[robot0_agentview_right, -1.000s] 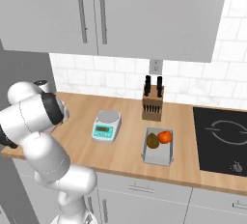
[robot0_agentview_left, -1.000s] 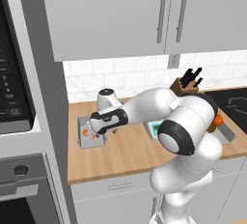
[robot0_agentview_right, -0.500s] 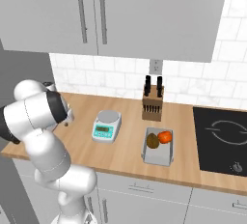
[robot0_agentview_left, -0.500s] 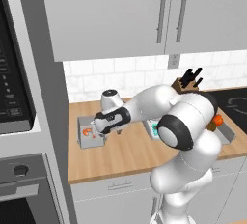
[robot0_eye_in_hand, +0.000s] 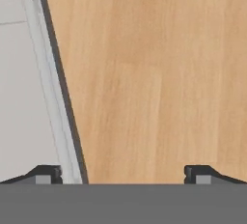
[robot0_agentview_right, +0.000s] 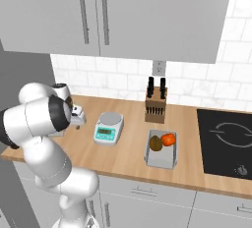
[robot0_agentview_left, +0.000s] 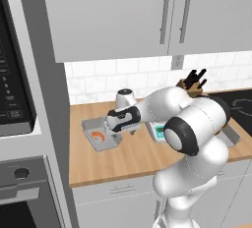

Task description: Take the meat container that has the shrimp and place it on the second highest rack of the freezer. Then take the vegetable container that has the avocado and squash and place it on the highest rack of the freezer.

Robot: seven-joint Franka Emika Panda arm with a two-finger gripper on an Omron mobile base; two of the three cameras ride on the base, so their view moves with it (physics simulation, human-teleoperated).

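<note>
The meat container [robot0_agentview_left: 101,137], a shallow grey tray, lies on the wooden counter at the left with the small orange shrimp [robot0_agentview_left: 98,135] inside. My gripper [robot0_agentview_left: 127,130] hangs low over the tray's right rim. In the hand view the gripper [robot0_eye_in_hand: 123,172] is open: one fingertip [robot0_eye_in_hand: 46,173] is over the tray's wall [robot0_eye_in_hand: 48,88], the other over bare wood. The vegetable container [robot0_agentview_right: 160,161] sits further right with the dark avocado [robot0_agentview_right: 156,143] and the orange squash [robot0_agentview_right: 168,139]. The freezer is out of view.
A small kitchen scale [robot0_agentview_right: 109,128] stands between the two trays. A knife block [robot0_agentview_right: 156,105] is against the tiled wall and a black cooktop [robot0_agentview_right: 226,143] lies at the right. A tall oven column [robot0_agentview_left: 22,124] borders the counter's left end. Wall cabinets [robot0_agentview_left: 147,11] hang overhead.
My hand has shifted a little to the right, from above the meat container toward its right rim. The jaws stay open, and the meat container has shifted a little to the right and turned slightly.
</note>
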